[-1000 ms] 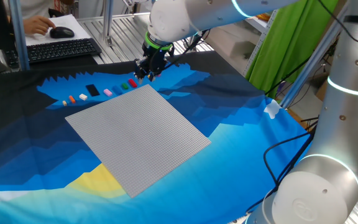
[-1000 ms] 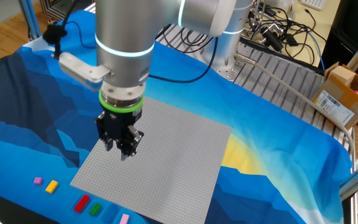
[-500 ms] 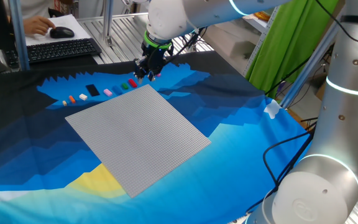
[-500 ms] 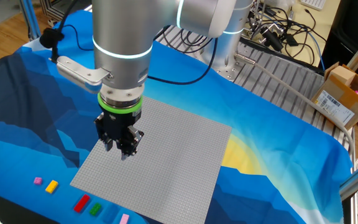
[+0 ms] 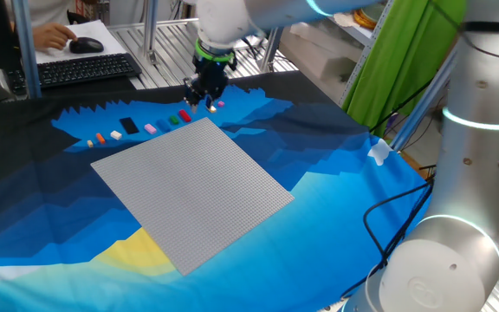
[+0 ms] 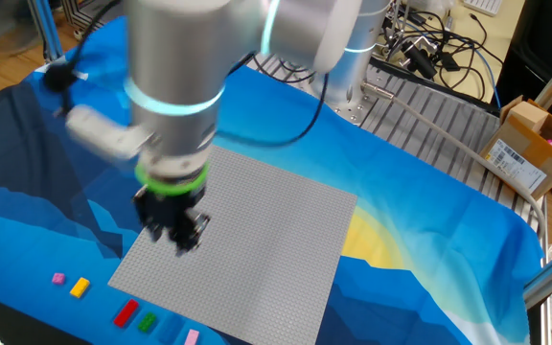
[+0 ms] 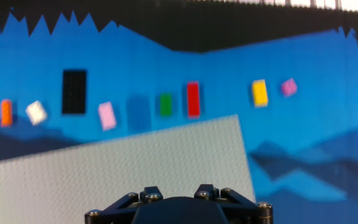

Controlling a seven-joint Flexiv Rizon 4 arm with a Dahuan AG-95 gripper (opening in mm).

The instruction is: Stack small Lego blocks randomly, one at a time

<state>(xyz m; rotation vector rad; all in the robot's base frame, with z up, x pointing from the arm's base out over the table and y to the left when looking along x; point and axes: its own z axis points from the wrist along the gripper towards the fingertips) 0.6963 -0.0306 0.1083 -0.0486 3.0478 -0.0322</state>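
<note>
Nothing stacked yet: my gripper (image 6: 178,233) hangs empty, can't tell how spread, small plastic Lego bricks (image 7: 193,99) all lined past the grey studded baseplate's (image 5: 193,186) corner.

No text, brand, number or sign is showing legibly in any view. A white label is sitting on the cardboard box (image 6: 528,144) to the right of the grey baseplate (image 6: 247,230) in the other fixed view, but its print is coming through too small to read. The keys of the keyboard (image 5: 81,68) beyond the baseplate in one fixed view are showing no readable characters either.
</note>
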